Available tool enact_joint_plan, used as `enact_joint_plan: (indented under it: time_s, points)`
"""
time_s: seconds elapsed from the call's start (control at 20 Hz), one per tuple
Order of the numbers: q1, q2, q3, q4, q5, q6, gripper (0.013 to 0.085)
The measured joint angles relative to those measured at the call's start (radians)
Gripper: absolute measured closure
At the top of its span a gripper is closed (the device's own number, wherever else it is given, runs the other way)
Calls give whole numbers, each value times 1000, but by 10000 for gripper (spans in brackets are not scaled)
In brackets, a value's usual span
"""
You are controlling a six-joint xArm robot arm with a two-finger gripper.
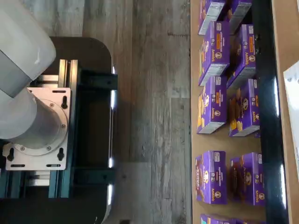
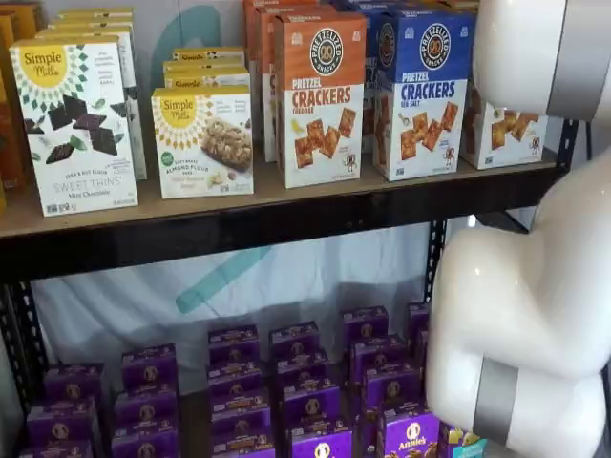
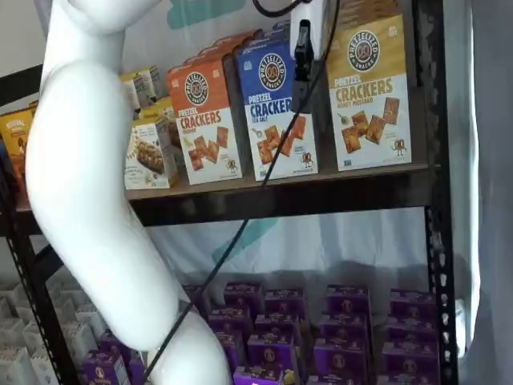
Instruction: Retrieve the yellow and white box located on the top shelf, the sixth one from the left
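Observation:
The yellow and white box (image 3: 369, 92) stands upright at the right end of the top shelf (image 3: 321, 192), yellow above and white below with brown crackers. In a shelf view only its white lower part (image 2: 501, 134) shows behind my white arm. My gripper (image 3: 302, 88) hangs from the other shelf view's top edge as a white body with black fingers and a cable. It is in front of the blue-topped carton, just left of the yellow box and apart from it. No gap between the fingers can be made out. The wrist view shows neither the box nor the fingers.
An orange-topped carton (image 2: 320, 95), a blue-topped carton (image 2: 425, 91) and Simple Mills boxes (image 2: 76, 124) share the top shelf (image 2: 286, 215). Purple boxes (image 2: 305, 382) fill the lower level. My arm (image 3: 88, 200) crosses the left. A black upright (image 3: 433, 200) stands right of the yellow box.

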Motion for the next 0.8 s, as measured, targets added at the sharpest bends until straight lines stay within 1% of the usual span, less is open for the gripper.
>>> enact_joint_plan:
  time_s: [0.05, 0.1, 0.3, 0.5, 0.65, 0.7, 0.8]
  points:
    - [3, -7, 9, -2, -11, 2, 130]
    - [16, -27, 31, -5, -36, 11, 130]
    - [39, -56, 64, 1, -64, 35, 130]
    - [43, -83, 95, 11, -102, 41, 130]
    - [30, -95, 108, 27, -132, 33, 130]
    - [20, -93, 104, 39, -133, 29, 130]
    - [-10, -76, 80, 79, -117, 19, 130]
